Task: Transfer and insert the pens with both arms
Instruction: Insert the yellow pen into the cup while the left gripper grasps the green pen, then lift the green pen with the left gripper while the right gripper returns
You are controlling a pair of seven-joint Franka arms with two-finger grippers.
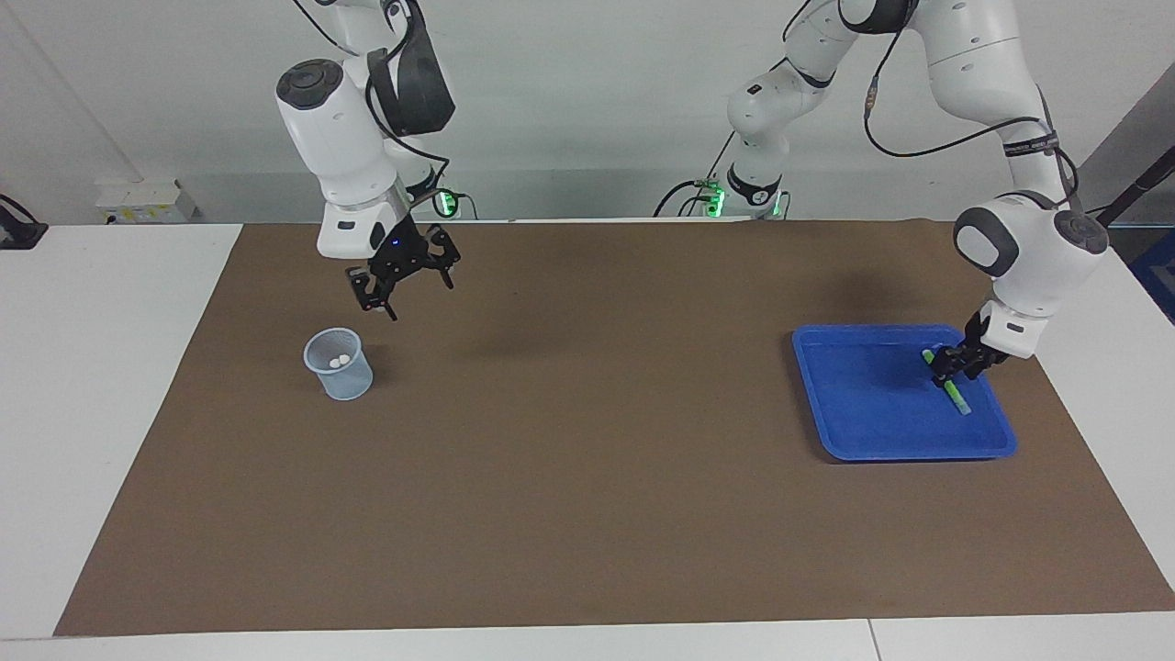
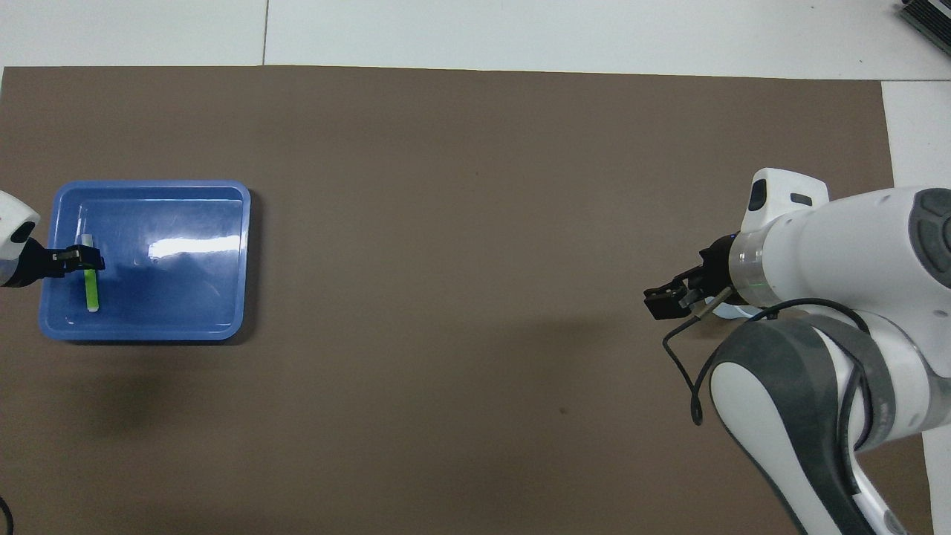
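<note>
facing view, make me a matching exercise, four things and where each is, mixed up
1 green pen
2 cup
3 left claw
4 right claw

a in the air over the brown mat
b lying in the blue tray
c on the mat, pale pen caps inside
d down at the green pen

Pairs: 1-b, 2-c, 3-d, 4-a

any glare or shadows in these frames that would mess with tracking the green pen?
Overhead view: a bright white glare patch sits on the blue plastic tray's floor, beside but clear of the slim green pen; soft arm shadows darken the brown mat. Facing view: no glare on the tray; the left gripper is down over the pen, and diffuse shadows fall under both arms.
</note>
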